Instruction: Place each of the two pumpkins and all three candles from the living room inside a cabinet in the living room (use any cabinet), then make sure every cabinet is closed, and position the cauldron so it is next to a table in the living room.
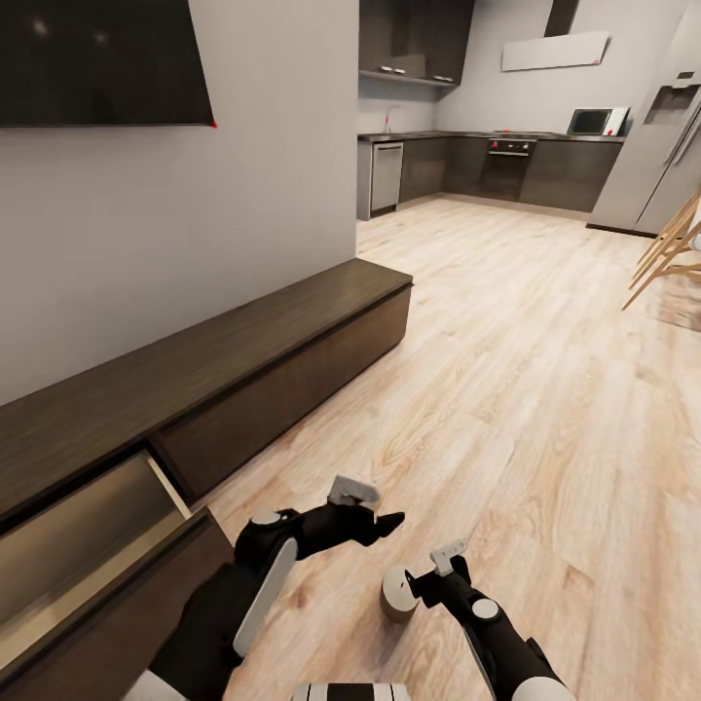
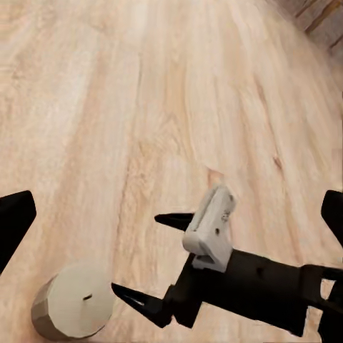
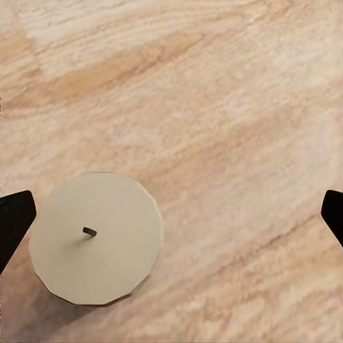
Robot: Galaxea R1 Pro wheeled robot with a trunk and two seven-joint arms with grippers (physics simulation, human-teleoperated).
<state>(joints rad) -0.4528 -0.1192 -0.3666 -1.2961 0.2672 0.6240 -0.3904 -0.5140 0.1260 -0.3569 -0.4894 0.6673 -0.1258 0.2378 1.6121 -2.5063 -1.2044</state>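
Reaching for a candle standing on the floor, the right gripper hovers above it, fingers spread wide, empty. Left gripper open too. Next: descend, close, carry toward the open drawer at nine o'clock.

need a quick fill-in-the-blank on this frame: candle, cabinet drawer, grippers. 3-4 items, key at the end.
1. The candle stands upright on the wooden ____.
2. The candle is closest to the robot's ____ gripper.
3. The drawer of the cabinet nearest the robot is ____.
4. The left gripper holds ____; its fingers are spread.

Missing words: floor; right; open; nothing
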